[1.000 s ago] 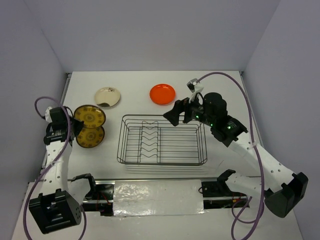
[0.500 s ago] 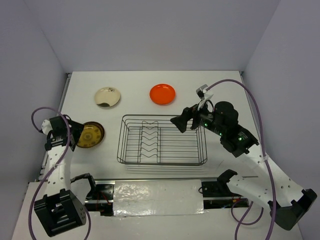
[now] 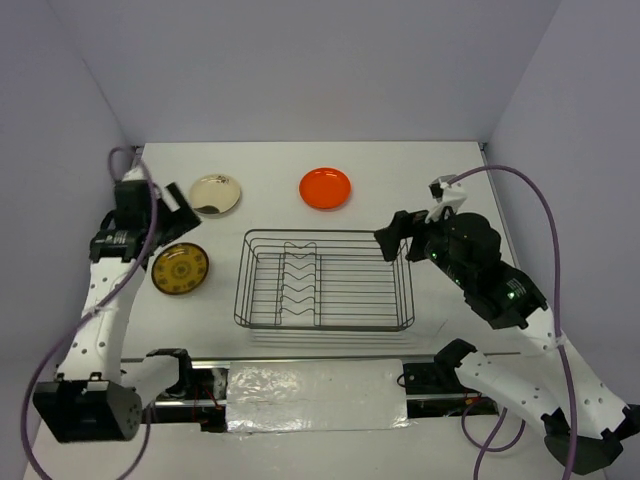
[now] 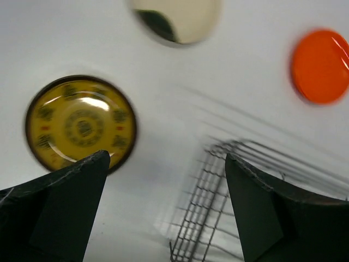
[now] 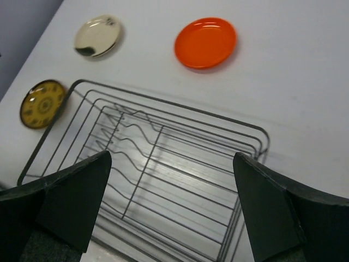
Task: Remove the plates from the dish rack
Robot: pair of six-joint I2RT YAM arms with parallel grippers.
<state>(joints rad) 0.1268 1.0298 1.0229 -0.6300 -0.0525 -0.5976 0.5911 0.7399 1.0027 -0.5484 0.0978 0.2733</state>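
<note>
No plate is seen in the dish rack (image 3: 325,280). The yellow-brown plate (image 3: 181,268), cream plate (image 3: 215,194) and orange plate (image 3: 325,187) lie flat on the counter (image 3: 450,180), at centre left and upper centre. The left tool (image 4: 165,161) and right tool (image 5: 172,158) are spread, empty. The plates are judged stiff, glossy, probably slippery and breakable, best pinched at the raised rim.

White table (image 3: 420,180), pale lilac walls (image 3: 300,70)

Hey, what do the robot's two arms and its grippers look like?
The left arm and right arm have white links with black joints and housings. Each trails a looping purple cable. The left gripper and right gripper are black, with broad, wedge-shaped matte fingers.
</note>
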